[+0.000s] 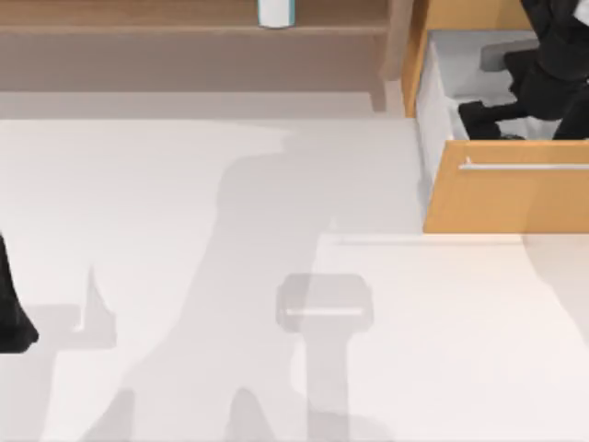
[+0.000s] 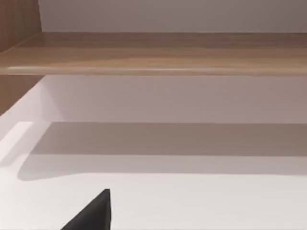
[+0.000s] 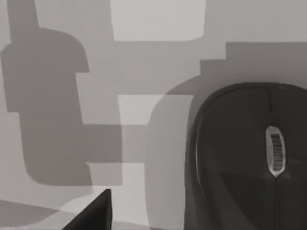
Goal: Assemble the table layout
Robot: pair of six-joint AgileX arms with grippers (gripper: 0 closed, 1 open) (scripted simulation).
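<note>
The white table (image 1: 184, 276) spreads across the top view, crossed by grey arm shadows. At the top view's right, my right gripper (image 1: 494, 92) reaches down into the pulled-out drawer (image 1: 440, 87) of the orange-brown cabinet, open. In the right wrist view, one of its fingertips (image 3: 96, 213) shows over the drawer floor, beside a black computer mouse (image 3: 235, 158) with a silver scroll wheel. The mouse lies apart from that fingertip. My left gripper (image 1: 11, 318) is parked low at the table's left edge, open, with a fingertip (image 2: 93, 215) over bare tabletop.
A brown wooden shelf (image 1: 184, 28) runs along the back, with a white and blue bottle (image 1: 276, 11) standing on it. The drawer front (image 1: 515, 198) with its metal handle juts over the table's right side. The shelf board (image 2: 153, 52) faces my left wrist.
</note>
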